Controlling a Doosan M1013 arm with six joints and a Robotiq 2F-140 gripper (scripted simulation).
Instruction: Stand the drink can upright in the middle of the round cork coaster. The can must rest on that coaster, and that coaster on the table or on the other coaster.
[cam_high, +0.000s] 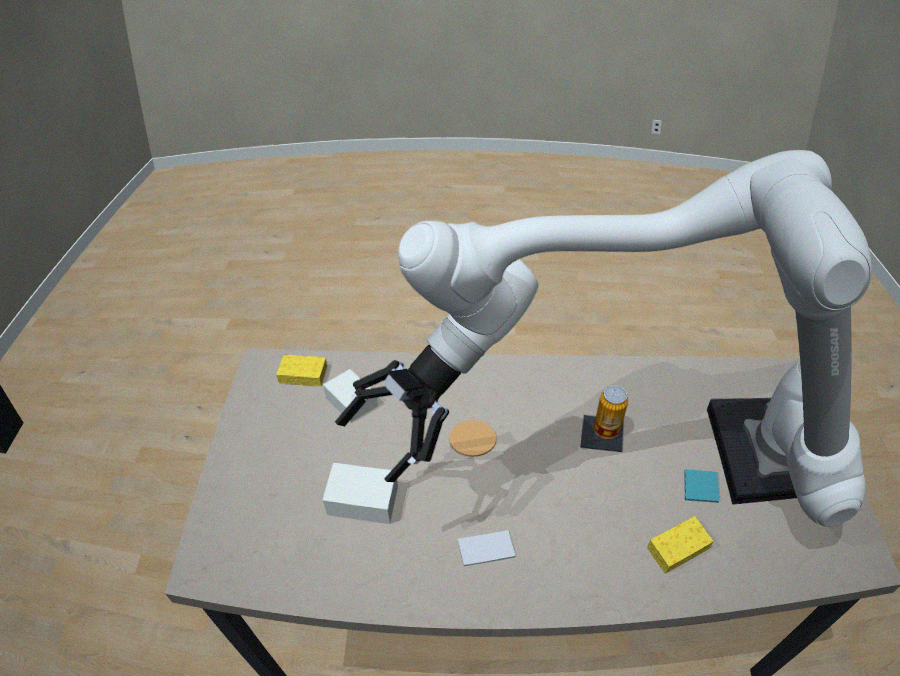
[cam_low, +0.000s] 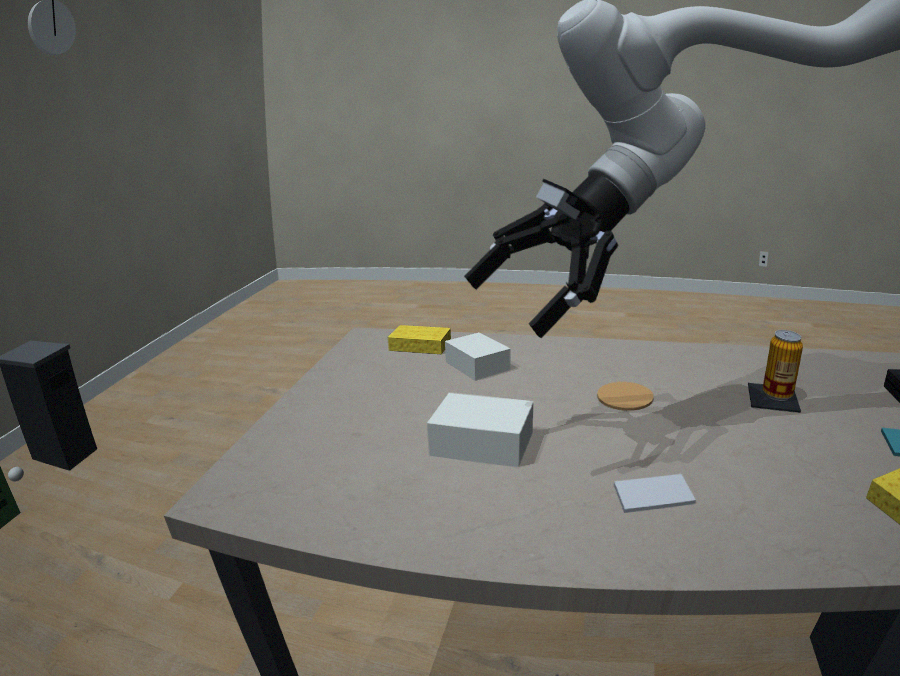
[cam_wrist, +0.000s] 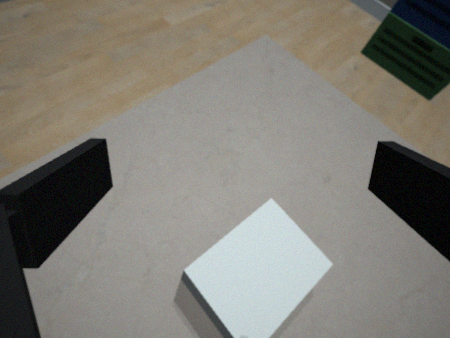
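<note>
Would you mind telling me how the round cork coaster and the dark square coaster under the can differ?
Shape: the cork coaster is a round disc; the dark coaster is square.
Colour: the cork coaster is light tan, the dark coaster nearly black.
Load: the cork coaster lies bare, while the dark coaster carries the upright drink can.
Position: the cork coaster lies farther from the arm's base than the dark coaster.
Both lie flat on the table.
</note>
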